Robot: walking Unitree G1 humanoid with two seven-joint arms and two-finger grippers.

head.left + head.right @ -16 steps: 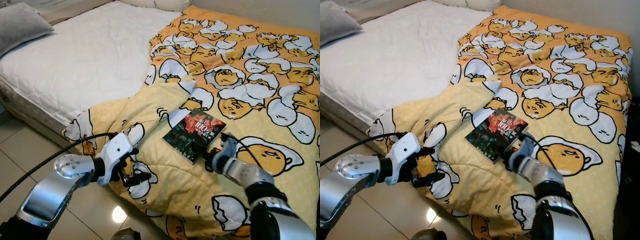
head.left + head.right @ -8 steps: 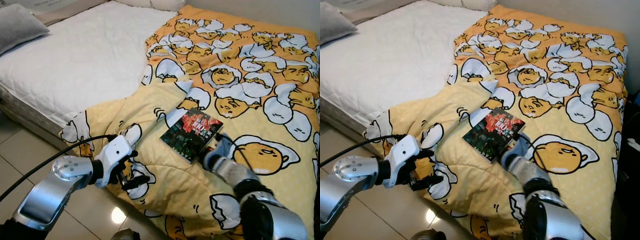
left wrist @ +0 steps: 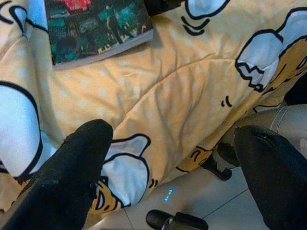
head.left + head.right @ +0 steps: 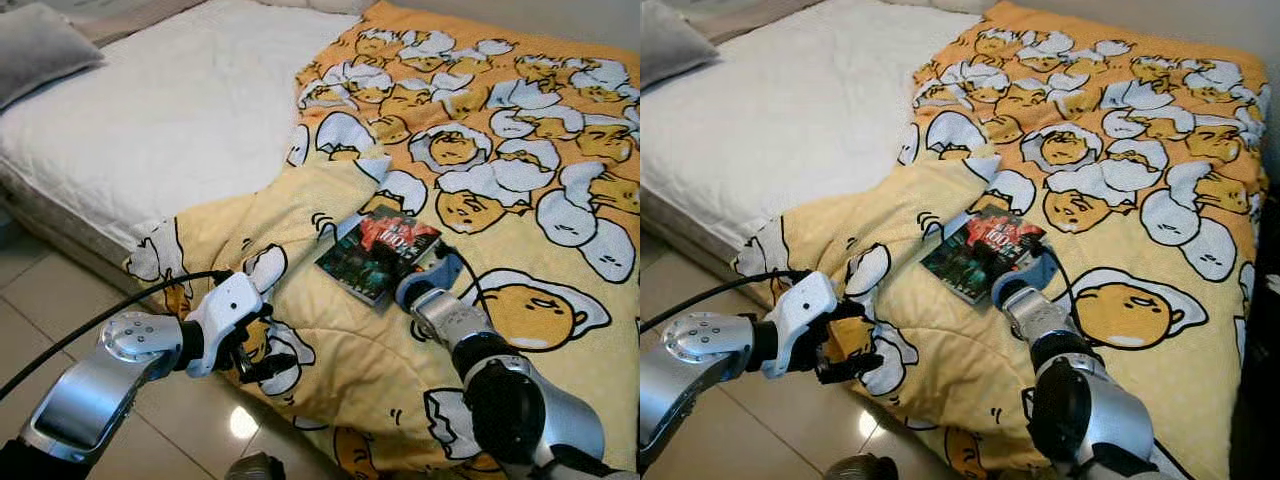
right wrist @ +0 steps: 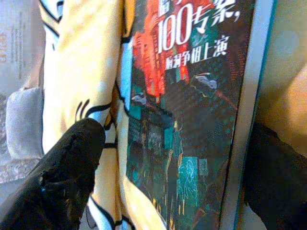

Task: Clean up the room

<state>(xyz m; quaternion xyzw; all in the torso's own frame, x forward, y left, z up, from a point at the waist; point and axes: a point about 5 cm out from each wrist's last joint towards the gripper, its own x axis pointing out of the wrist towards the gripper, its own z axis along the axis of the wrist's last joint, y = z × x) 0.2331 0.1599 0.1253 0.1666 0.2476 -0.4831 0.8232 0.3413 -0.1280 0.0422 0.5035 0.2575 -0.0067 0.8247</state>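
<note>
Cleanup early. Book [image 4: 378,254] lies on rumpled blanket [image 4: 520,150], bed [image 4: 150,130] centre, not lifted. Right end effector [image 5: 168,158] at book's 4 o'clock edge, fingers spread around it, nothing gripped. Left end effector [image 4: 262,352] open, empty, at blanket's 7 o'clock hem. Pillow [image 4: 40,55] at 10 o'clock.

You see two silver metal arms with black joints, a white housing on the left wrist [image 4: 228,318], and a thin black cable [image 4: 95,325].
</note>
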